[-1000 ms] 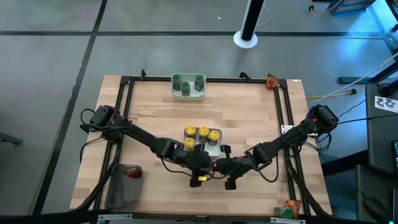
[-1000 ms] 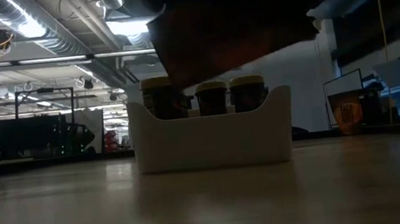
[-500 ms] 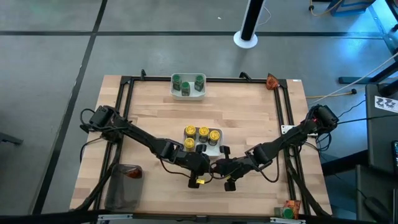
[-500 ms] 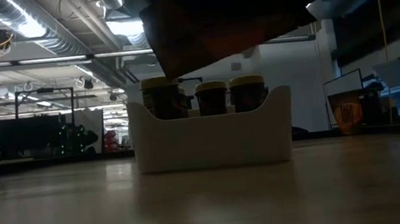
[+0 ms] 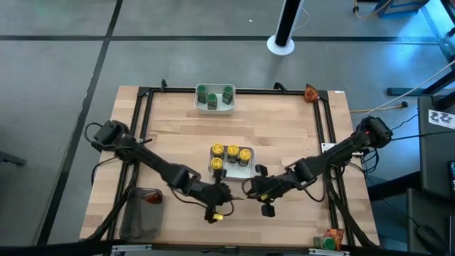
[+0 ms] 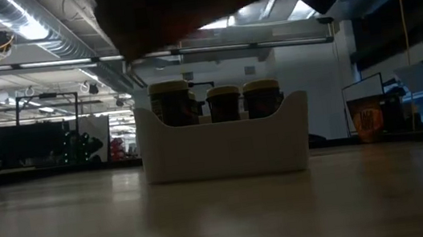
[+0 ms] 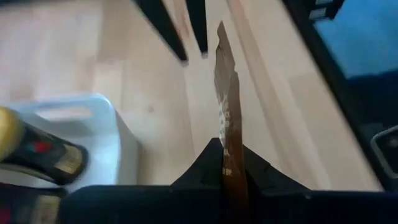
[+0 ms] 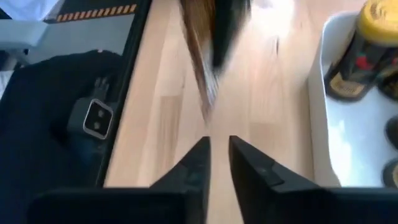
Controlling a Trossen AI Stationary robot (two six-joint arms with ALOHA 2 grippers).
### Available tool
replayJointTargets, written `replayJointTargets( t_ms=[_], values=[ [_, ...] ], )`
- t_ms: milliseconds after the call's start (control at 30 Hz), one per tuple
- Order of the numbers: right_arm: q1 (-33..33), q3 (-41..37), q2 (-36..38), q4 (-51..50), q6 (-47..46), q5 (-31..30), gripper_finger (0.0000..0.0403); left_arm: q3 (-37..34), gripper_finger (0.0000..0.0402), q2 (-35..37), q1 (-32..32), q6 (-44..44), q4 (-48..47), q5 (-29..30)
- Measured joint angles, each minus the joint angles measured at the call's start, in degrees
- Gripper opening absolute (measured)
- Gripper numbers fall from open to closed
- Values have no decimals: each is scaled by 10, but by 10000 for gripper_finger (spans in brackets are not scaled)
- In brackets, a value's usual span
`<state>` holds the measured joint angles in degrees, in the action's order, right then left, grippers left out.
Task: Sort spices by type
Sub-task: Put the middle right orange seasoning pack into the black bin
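Note:
My left gripper [image 5: 228, 193] is shut on a flat brown-orange spice packet [image 7: 227, 93], which the left wrist view shows edge-on, near the table's front middle. My right gripper [image 5: 247, 188] faces it from the right. Its fingers [image 8: 219, 149] stand slightly apart with nothing between them, and the blurred packet [image 8: 200, 56] is just ahead. Behind both, a white bowl [image 5: 215, 168] holds jars with yellow caps [image 5: 232, 151]. A second white bowl [image 5: 201, 108] at the far edge holds green-capped jars [image 5: 214, 97]. My left gripper pinches the packet's lower end [image 7: 229, 163] between its two fingers, one on each flat face. The fingers slant down from the table's left side. The packet stands on edge beyond the fingertips, lifted clear of the table.
A clear grey tray [image 5: 137, 226] at the near left corner holds another brown packet [image 5: 151, 198]. One more packet [image 5: 311, 92] lies at the far right corner, and a small item [image 5: 330, 240] sits at the near right. Bare wood lies between the two bowls.
My left gripper has drawn away from my right gripper toward the table's left and near edge, rising a little and taking the packet with it. In the low view the packet has gone up and to the left, clear of the right gripper, which has risen slightly.

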<state>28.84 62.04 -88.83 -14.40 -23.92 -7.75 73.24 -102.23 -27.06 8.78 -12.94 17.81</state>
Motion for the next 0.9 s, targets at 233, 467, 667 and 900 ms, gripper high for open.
replayJointTargets(
  t_ms=[233,467,667,900],
  values=[
    [0,-1,7,-10,-2,3,178,-82,2,82,-48,-2,56,79],
    [0,-35,6,126,118,-83,277,-275,2,171,-76,-19,378,98],
    [-5,-58,-12,361,218,-104,300,-354,1,170,-77,-66,602,112],
    [-21,-60,-72,575,261,-142,291,-359,2,170,-75,-124,677,126]
  ],
)
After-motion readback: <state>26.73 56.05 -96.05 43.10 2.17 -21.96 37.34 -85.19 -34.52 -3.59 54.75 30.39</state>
